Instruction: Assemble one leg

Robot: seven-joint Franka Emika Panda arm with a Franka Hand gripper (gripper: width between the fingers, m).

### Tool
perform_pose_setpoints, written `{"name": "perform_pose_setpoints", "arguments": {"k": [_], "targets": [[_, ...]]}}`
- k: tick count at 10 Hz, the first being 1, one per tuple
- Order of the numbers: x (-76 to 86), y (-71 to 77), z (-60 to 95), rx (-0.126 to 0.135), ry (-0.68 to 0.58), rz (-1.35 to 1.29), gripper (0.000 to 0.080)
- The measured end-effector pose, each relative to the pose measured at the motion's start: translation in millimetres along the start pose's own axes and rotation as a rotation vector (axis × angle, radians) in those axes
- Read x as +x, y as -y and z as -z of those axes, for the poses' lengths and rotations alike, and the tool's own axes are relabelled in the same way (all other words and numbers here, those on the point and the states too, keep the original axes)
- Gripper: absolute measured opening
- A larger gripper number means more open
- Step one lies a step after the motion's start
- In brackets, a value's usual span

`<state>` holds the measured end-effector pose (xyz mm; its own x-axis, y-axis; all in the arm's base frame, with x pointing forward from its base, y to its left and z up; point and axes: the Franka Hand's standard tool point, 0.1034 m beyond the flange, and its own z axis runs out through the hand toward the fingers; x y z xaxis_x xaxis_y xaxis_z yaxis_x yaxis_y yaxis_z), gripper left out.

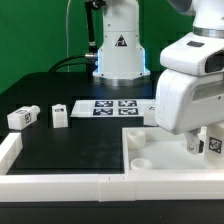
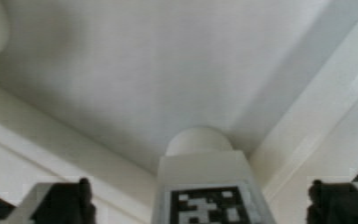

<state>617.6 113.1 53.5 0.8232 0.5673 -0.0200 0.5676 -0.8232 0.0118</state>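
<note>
My gripper (image 1: 202, 146) hangs over the large white tray-like piece (image 1: 150, 150) at the exterior view's right. In the wrist view the gripper (image 2: 202, 205) is open. Its dark fingers (image 2: 60, 200) stand on either side of a white leg (image 2: 211, 180) with a tag on its face, with a gap on both sides. That leg (image 1: 213, 143) shows beside the fingers in the exterior view, partly hidden by the hand. Two more tagged legs (image 1: 22, 117) (image 1: 60, 115) lie on the black table at the left.
The marker board (image 1: 110, 107) lies at the back middle of the table. The arm's base (image 1: 118, 50) stands behind it. A white rail (image 1: 60, 182) runs along the table's front edge and left side. The tray-like piece has two round sockets (image 1: 143, 160).
</note>
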Motion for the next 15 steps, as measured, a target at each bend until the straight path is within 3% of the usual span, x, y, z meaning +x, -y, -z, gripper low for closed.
{"name": "perform_pose_setpoints", "arguments": {"k": [1, 2, 3, 6, 13, 15], "targets": [[-0.2, -0.4, 0.0, 0.0, 0.0, 0.0, 0.0414], [-0.2, -0.5, 0.0, 0.0, 0.0, -0.001, 0.0414], [-0.1, -0.6, 0.2, 0.0, 0.0, -0.009, 0.028], [0.0, 1.0, 0.3, 0.004, -0.002, -0.17, 0.028], [2.1, 7.4, -0.5, 0.029, -0.028, -1.12, 0.0281], [-6.5, -2.8, -0.5, 0.0, -0.037, -1.361, 0.0284]]}}
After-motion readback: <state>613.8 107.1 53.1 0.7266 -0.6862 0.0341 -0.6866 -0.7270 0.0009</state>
